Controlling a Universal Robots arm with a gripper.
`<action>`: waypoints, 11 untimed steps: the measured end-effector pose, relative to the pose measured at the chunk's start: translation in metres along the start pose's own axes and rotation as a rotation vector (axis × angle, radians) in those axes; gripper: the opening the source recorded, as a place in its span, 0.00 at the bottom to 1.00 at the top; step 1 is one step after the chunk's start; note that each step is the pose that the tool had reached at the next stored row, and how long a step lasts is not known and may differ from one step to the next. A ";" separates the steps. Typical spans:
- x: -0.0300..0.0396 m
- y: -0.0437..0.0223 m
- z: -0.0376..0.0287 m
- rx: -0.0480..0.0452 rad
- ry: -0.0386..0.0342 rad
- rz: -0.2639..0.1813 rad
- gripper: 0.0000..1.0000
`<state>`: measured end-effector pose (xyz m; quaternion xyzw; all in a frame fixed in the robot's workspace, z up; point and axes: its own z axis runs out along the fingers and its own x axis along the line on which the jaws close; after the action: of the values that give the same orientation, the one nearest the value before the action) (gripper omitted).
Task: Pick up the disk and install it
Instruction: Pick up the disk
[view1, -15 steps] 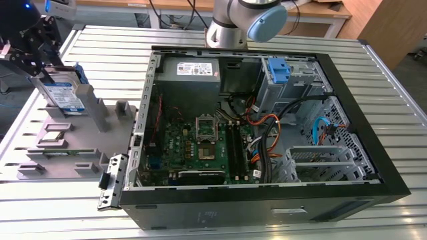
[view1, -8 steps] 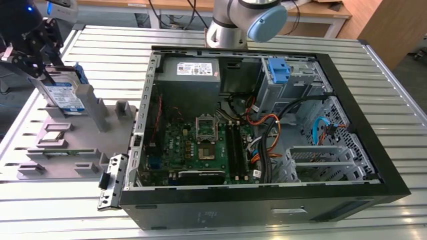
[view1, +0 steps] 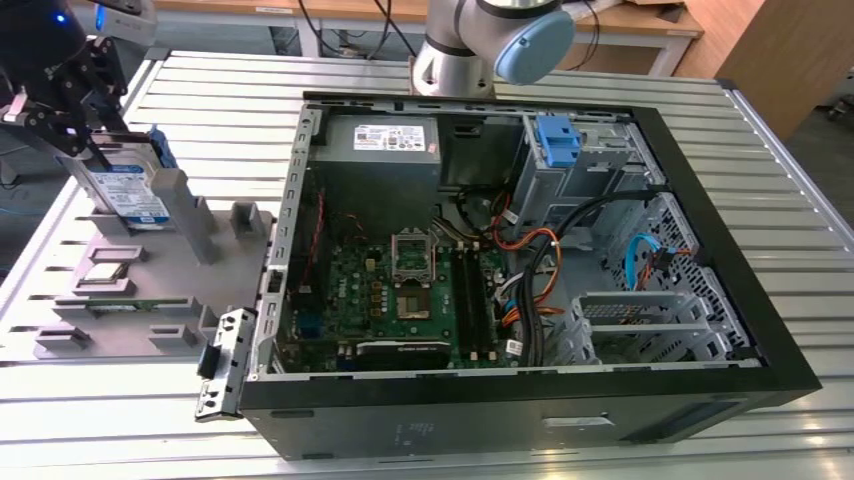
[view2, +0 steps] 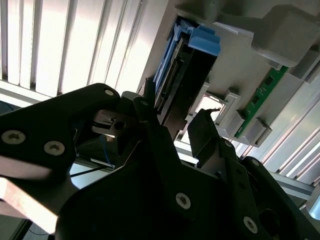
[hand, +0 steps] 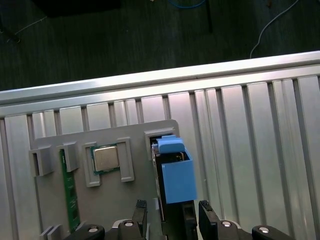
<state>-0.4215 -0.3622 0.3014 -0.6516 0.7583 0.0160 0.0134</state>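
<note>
At the exterior view's left, off to the side of the computer, the flat silver-grey hard disk with its blue-and-white label and blue plastic side rails stands on edge in a slot of the grey plastic parts holder. In the first wrist view the disk shows edge-on, its blue rail uppermost, and the black end effector is down over it. The fingers are spread, one on each side of the drive with a small gap showing, so it looks bracketed but not yet pinched. In other slots of the same holder sit a square silver processor chip and a narrow green memory stick. The holder rests on the ribbed aluminium surface, and beside it lies the open black computer case, well apart from the disk. Inside the case are a green motherboard, a grey power-supply box and a bare blue plastic bracket at the drive cage. By my reading the task is at its start: the grasp is being set up, while the lift and the installation in the case are not done.
</note>
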 end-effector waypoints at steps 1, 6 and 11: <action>-0.0001 0.0000 -0.0001 -0.0002 -0.0002 0.000 0.53; -0.0002 0.0000 -0.0004 -0.0003 -0.0004 0.000 0.53; -0.0002 0.0000 -0.0005 -0.0003 -0.0004 0.000 0.53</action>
<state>-0.4214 -0.3620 0.3019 -0.6516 0.7583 0.0162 0.0134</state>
